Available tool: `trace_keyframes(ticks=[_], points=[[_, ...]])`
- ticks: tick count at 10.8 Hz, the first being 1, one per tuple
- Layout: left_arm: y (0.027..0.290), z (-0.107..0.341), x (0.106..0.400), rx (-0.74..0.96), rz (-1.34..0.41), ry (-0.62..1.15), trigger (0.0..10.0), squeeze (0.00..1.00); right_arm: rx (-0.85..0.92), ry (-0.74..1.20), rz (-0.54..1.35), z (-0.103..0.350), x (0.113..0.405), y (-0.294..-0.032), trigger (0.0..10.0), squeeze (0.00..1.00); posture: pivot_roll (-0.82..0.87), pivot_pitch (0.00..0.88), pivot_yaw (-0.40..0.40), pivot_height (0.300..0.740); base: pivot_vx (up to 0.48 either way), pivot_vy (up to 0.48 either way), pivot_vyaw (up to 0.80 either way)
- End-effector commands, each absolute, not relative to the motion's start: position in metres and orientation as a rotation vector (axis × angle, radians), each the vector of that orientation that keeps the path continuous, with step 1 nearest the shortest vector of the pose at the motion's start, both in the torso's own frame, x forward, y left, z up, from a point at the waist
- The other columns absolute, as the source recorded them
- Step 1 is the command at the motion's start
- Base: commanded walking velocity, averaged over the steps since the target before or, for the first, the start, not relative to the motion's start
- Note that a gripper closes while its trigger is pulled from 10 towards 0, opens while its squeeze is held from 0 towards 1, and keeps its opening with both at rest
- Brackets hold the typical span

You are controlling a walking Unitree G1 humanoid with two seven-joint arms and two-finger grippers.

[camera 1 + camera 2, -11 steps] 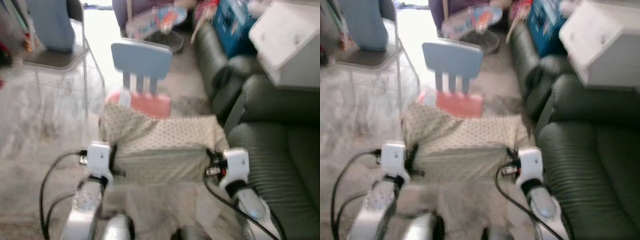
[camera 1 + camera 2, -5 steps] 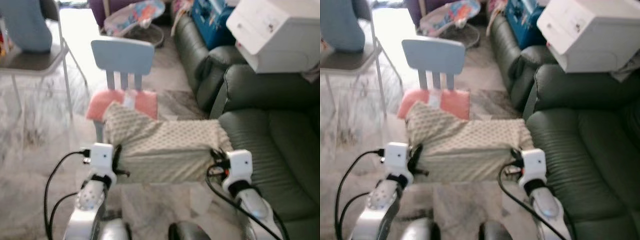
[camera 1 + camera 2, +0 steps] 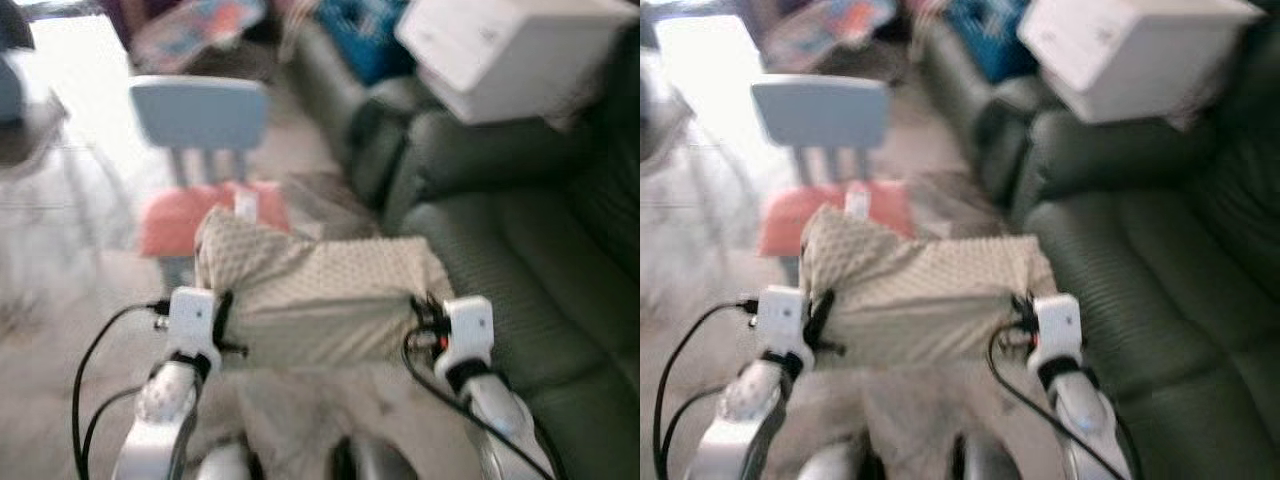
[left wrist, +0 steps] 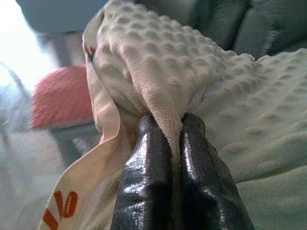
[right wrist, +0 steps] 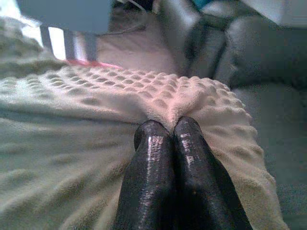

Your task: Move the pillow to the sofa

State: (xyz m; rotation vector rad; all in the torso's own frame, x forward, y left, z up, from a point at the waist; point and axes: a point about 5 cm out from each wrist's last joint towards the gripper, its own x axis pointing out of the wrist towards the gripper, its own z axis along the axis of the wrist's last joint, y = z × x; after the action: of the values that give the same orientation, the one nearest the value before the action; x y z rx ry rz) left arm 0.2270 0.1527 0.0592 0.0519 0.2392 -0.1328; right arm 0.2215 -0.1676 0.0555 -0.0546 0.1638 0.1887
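Stretching from about 1 o'clock down to 5 o'clock in the head views, the dark green sofa (image 3: 520,260) has ribbed seat cushions and a rounded armrest. A white box-like unit (image 3: 505,45) rests on its upper part at roughly 1 o'clock, and something blue (image 3: 365,30) sits beyond it near 12 o'clock, too blurred to name. The floor (image 3: 70,260) is pale and marbled, running off toward 9 o'clock.

At 11 o'clock stands a small chair (image 3: 195,130) with a light blue back and a pink-red seat. The pillow (image 3: 320,295), cream with a raised dotted texture, sits at the middle of the scene, held up between the two arms; its far edge lies over or just in front of the chair seat, though contact cannot be judged through the blur. Its right end is just beside the sofa's seat cushion, not on it.

The left gripper (image 4: 165,134) is at the pillow's 9 o'clock end, its two black fingers (image 4: 148,163) pinched together on a fold of the dotted fabric, with a white label bearing red marks (image 4: 84,191) hanging beside them. The right gripper (image 5: 167,129) is at the pillow's 3 o'clock end, its fingers (image 5: 151,163) likewise squeezed together on a ridge of the cover. Black cables (image 3: 90,380) loop from both wrists.
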Motion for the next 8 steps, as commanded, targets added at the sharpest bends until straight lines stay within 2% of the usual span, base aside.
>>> trace_keyframes(ticks=[1, 8], points=[[0.1481, 0.0618, 0.2272, 0.049, -0.147, 0.229, 10.0, 0.0, -0.068, 0.174, 0.134, 0.0549, 0.2199, -0.1817, 10.0, 0.0, -0.04, 0.112, -0.046, 0.74, 0.0, 0.439, -0.8], [0.1436, 0.0656, 0.2292, 0.067, -0.192, 0.193, 10.0, 0.0, -0.07, 0.185, 0.139, 0.0526, 0.2209, -0.1816, 10.0, 0.0, -0.04, 0.114, -0.063, 0.74, 0.0, 0.0, -0.8]])
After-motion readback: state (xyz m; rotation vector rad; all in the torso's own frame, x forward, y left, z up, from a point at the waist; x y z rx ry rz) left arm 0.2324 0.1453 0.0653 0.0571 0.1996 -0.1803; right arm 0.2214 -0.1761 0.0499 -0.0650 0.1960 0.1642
